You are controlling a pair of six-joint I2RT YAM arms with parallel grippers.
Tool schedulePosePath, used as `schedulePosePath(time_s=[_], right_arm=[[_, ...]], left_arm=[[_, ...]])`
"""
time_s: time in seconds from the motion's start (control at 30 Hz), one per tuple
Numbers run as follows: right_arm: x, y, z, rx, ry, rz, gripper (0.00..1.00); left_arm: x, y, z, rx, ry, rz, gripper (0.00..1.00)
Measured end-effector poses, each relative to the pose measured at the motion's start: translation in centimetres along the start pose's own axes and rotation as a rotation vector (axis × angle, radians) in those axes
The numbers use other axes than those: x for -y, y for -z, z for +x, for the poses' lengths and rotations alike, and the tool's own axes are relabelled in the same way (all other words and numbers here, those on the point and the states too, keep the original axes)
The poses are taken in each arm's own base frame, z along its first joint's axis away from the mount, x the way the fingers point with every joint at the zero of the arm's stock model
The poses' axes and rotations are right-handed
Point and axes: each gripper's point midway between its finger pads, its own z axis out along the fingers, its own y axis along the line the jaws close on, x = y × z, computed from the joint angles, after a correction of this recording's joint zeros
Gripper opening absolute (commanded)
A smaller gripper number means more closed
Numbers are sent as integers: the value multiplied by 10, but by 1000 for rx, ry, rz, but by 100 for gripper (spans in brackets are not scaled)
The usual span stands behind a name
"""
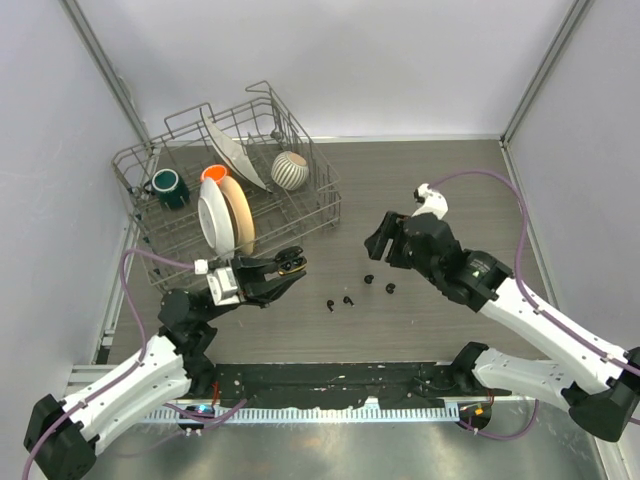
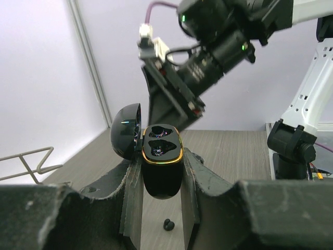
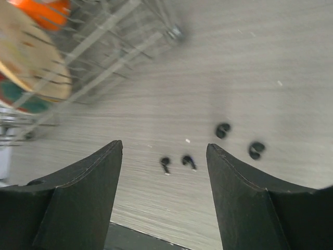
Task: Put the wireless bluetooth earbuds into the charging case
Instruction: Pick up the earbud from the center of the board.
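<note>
Left tool [image 1: 283, 270] is clamping the lid-open charging case [image 2: 161, 166] | right tool [image 3: 164, 147] is hanging spread wide, gripping nothing, four earbuds [image 3: 188, 161] lying on the tabletop [image 1: 450, 180] below it | it should be descending squarely over one bud, closing gently | case sockets are showing only glare, contents unclear.

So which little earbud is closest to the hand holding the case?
The leftmost earbud, nearest the left hand gripping the open case; the other three lie farther right.
</note>
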Motion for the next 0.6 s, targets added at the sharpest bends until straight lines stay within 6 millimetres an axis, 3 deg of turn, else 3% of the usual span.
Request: schedulePosePath(time_s=[0.1,0.23,0.47,0.6], right_arm=[[31,-11,33,-66,0,94,68],[47,-18,67,-146,-10,117,61],[37,-40,106,-279,-55,61,55],[42,-53,140,-385,-49,69,54]], left_arm=[[1,2,-2,5,-3,-2,0],[1,3,-2,4,-3,-2,0],[2,6,0,-6,3,-5,0],[3,9,3,-12,7,-13,0]])
